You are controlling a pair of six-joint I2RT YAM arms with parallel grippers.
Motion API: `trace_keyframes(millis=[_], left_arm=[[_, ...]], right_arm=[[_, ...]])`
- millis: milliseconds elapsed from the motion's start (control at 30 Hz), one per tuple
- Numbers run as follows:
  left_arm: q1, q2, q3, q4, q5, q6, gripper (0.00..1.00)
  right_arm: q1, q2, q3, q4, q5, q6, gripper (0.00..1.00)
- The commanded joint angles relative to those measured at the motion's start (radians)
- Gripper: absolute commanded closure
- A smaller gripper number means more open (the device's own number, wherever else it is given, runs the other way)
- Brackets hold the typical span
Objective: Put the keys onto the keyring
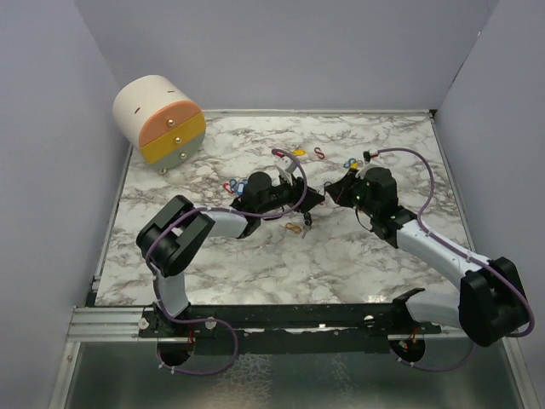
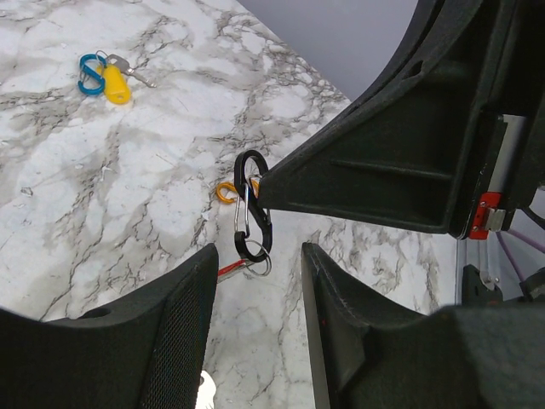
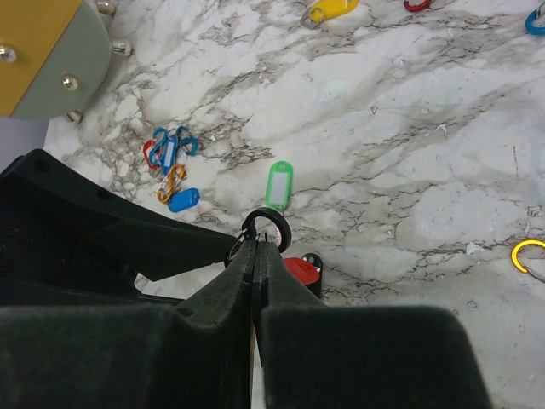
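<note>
Threading step: right gripper (image 3: pixel 256 245) clamps the black carabiner keyring (image 2: pixel 253 207); the half-open, empty left gripper (image 2: pixel 260 285) likely needs the red key tag (image 3: pixel 300 271).

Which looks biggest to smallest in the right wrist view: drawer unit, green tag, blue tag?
1. Drawer unit, though the frame's corner crops it.
2. Green tag.
3. Blue tag, which looks a little smaller than the green one. They are close enough that their true sizes may match.

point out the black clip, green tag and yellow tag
black clip (image 2: pixel 238 170), left wrist view, upper loop
green tag (image 3: pixel 278 185), right wrist view, label window
yellow tag (image 2: pixel 117 87), left wrist view, body
</note>
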Motion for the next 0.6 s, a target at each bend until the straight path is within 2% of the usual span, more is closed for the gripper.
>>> trace_keyframes(millis=[0, 300, 567], left_arm=[[0.008, 0.023, -0.011, 0.109, 0.069, -0.061, 0.54], [0.019, 0.063, -0.011, 0.218, 0.104, -0.120, 0.59], [0.026, 0.078, -0.017, 0.261, 0.104, -0.135, 0.78]], right_arm=[[-0.004, -0.023, -0.010, 0.044, -0.033, -0.017, 1.00], [-0.004, -0.027, -0.013, 0.060, -0.057, -0.029, 1.00], [-0.004, -0.023, -0.013, 0.070, -0.071, -0.035, 1.00]])
